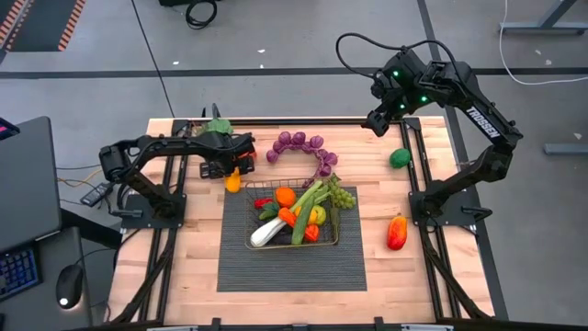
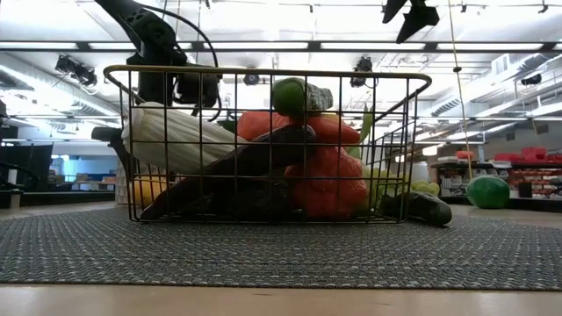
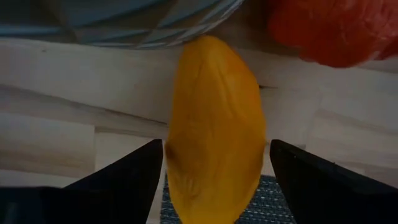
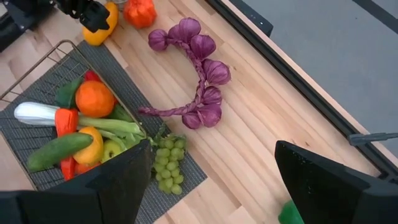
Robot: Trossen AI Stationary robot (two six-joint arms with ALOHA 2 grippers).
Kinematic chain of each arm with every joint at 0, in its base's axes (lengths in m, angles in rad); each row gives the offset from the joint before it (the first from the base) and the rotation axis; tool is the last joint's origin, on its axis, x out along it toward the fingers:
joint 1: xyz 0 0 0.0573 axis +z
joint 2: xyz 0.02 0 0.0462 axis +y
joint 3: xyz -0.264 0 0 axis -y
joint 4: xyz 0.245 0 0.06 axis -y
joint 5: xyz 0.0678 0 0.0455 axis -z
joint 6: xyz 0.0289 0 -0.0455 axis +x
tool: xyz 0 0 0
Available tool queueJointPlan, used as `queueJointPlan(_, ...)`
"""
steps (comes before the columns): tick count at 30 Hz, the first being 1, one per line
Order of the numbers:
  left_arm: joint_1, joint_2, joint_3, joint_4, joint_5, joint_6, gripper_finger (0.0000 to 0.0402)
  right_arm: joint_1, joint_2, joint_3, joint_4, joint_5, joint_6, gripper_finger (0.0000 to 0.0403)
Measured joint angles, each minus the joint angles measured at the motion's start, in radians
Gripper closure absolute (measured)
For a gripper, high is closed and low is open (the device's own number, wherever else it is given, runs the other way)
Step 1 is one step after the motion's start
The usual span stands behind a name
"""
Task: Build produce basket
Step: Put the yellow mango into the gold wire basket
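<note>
The brass wire basket (image 1: 327, 241) stands on the dark ribbed mat (image 1: 292, 268), filled with produce: a leek (image 1: 268, 233), an orange (image 1: 286, 196), a cucumber and peppers. Green grapes (image 4: 168, 163) lie at its right rim. A yellow pepper (image 3: 214, 124) lies on the wood just beyond the mat's far left corner. My left gripper (image 1: 230, 171) points down over it, open, one finger (image 3: 134, 177) on each side of it with a narrow gap showing. My right gripper (image 1: 375, 121) hangs open, high above the far right of the table.
A red-orange fruit (image 3: 329, 28) and a patterned pot (image 3: 143, 18) sit close behind the yellow pepper. A purple onion braid (image 1: 303, 147) lies beyond the basket. A green fruit (image 1: 399, 158) and a red-orange pepper (image 1: 397, 232) lie on the wood at the right.
</note>
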Motion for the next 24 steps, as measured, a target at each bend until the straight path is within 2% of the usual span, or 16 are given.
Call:
queueJointPlan(9,-0.053,0.003,-0.002,0.011,-0.014,-0.037,0.0123,0.0,0.0,0.0,0.017,0.004,-0.018,0.0056)
queueJointPlan(19,-0.105,-0.003,0.014,0.013,-0.002,-0.104,0.0215,0.0,0.0,0.0,0.018,0.012,-0.066,0.0056)
queueJointPlan(24,-0.146,-0.019,0.106,-0.004,0.039,-0.072,0.0213,-0.001,0.0,0.0,0.017,0.051,-0.107,0.0056)
